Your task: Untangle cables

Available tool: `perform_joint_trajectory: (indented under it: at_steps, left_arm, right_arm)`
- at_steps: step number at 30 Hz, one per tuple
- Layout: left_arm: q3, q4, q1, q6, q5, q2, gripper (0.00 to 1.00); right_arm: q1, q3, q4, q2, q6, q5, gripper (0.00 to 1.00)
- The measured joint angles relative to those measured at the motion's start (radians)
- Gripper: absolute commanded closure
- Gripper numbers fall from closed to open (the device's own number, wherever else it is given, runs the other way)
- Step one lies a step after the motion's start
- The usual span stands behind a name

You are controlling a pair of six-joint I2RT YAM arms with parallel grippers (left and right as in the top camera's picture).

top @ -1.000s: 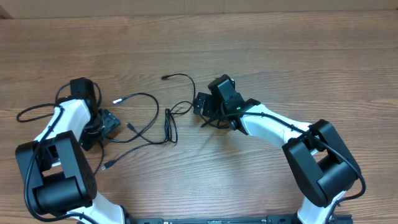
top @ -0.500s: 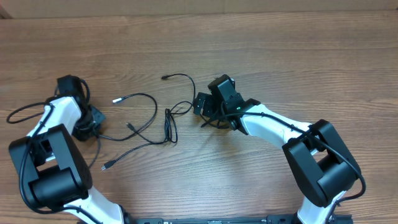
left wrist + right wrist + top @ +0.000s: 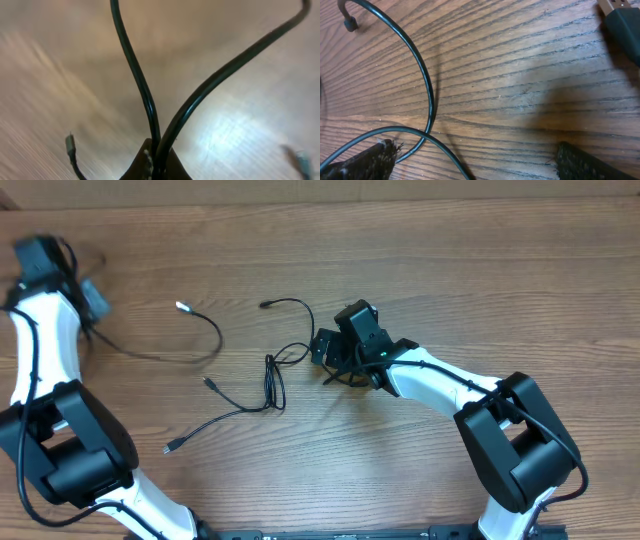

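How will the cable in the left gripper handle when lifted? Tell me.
Probably floppy: the cable curves loosely out of the left gripper. Likely light, since a fingertip pinch holds it. It could slip, being thin and smooth.

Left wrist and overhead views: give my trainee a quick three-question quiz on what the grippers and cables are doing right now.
1. True or false: the left gripper is shut on a cable.
2. The right gripper has its jaws: A) shut on a plug, B) open, C) out of view.
3. Fill in: the silver-tipped plug lies nearer the ___ arm.
Key: 1 true; 2 B; 3 left.
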Motion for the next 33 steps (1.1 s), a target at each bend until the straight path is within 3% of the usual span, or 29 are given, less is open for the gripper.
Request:
perform_joint_trajectory:
  at_steps: [6, 11, 20, 33]
  left_arm:
    - [0.259, 0.008, 0.0, 0.188, -0.063, 0.0, 0.96]
    - [0.345, 0.04, 0.0, 0.29, -0.107, -0.002, 0.96]
    - [0.343, -0.018, 0.0, 0.339, -0.068, 0.05, 0.96]
    - [0.328, -0.162, 0.0, 0.346, 0.026, 0.345, 0.96]
  right_arm:
    - [0.0, 0.0, 0.0, 0.0, 0.0, 0.0, 0.0]
    - [0.0, 0.0, 0.0, 0.0, 0.0, 0.0, 0.0]
    - [0.0, 0.0, 0.0, 0.0, 0.0, 0.0, 0.0]
    - [0.0, 0.0, 0.0, 0.0, 0.0, 0.0, 0.0]
